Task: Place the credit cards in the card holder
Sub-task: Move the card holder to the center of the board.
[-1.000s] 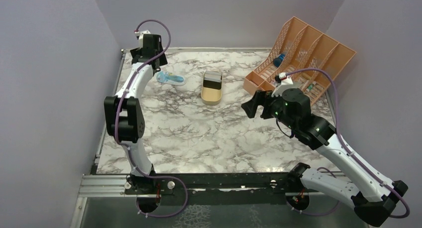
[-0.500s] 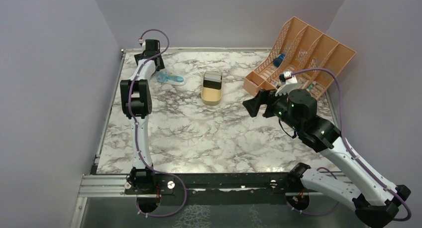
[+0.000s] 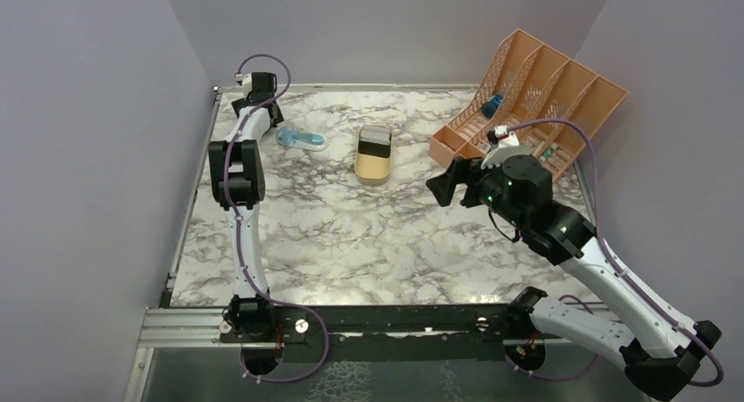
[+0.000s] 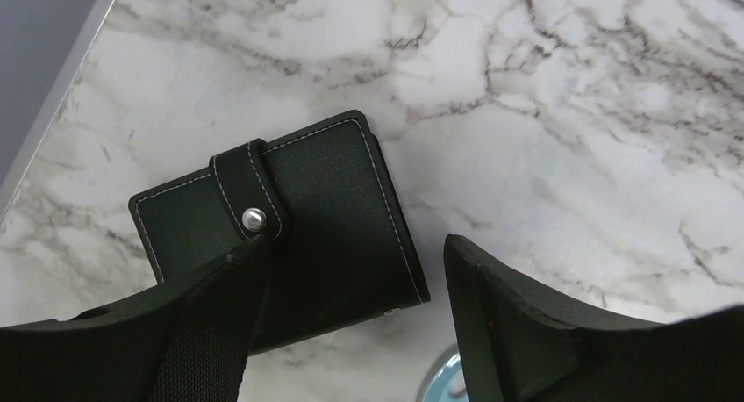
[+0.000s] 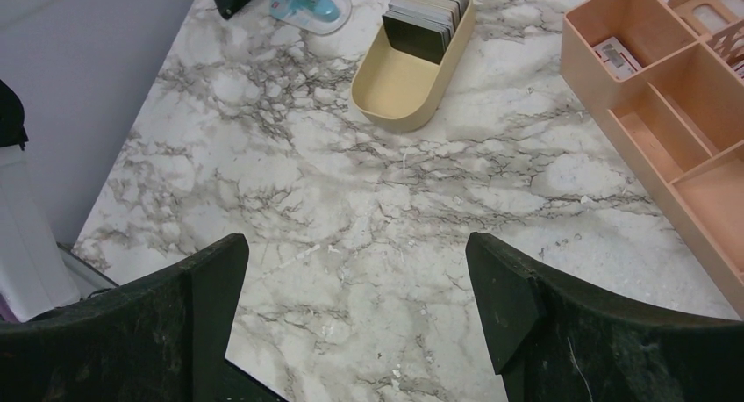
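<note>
The card holder is a flat black wallet, closed by a snap strap, lying on the marble at the far left corner. My left gripper hangs just over it, open; the left finger overlaps the holder's near edge and the right finger stands beside it on bare marble. In the top view the left gripper covers the holder. The credit cards stand stacked in the far end of a gold tin, also seen mid-table. My right gripper is open, high above bare marble.
A blue and clear object lies just right of the left gripper. An orange desk organiser with small items stands at the far right. Grey walls close in the table's left, back and right sides.
The left arm has stretched out and lowered its gripper into the far left corner, and the jaws have narrowed a little. The right arm has hardly moved.
</note>
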You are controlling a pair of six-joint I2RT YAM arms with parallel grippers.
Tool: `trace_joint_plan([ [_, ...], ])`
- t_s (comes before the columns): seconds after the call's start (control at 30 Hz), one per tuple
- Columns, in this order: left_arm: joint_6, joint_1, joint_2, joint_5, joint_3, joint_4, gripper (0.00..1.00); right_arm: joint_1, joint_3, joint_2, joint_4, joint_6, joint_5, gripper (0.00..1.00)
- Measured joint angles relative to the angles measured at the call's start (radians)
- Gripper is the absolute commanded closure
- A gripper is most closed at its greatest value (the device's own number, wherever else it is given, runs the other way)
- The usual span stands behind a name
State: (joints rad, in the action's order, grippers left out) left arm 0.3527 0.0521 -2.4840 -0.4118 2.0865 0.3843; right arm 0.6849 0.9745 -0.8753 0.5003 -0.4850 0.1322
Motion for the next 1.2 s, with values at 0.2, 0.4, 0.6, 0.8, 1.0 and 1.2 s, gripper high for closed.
trace_joint_plan([
  [0.2,0.104,0.006,0.139,0.003,-0.203,0.031,0.26,0.0,-0.002,0.044,0.001,0.0,0.0,0.04],
  [0.4,0.19,0.007,0.334,-0.002,-0.503,0.037,0.27,0.0,-0.019,0.098,0.003,-0.006,-0.004,0.04],
  [0.6,0.244,-0.01,0.504,-0.004,-0.757,0.003,0.27,0.0,-0.035,0.145,0.013,-0.019,-0.018,0.04],
  [0.8,0.27,-0.133,0.673,-0.002,-0.968,0.02,0.26,0.0,-0.046,0.167,0.049,-0.03,-0.018,0.04],
  [1.0,0.315,-0.322,0.821,0.046,-1.124,0.022,0.26,0.0,-0.046,0.185,0.095,-0.04,-0.016,0.05],
  [1.2,0.353,-0.514,0.889,0.1,-1.19,-0.005,0.27,0.0,-0.046,0.213,0.134,-0.061,-0.014,0.06],
])
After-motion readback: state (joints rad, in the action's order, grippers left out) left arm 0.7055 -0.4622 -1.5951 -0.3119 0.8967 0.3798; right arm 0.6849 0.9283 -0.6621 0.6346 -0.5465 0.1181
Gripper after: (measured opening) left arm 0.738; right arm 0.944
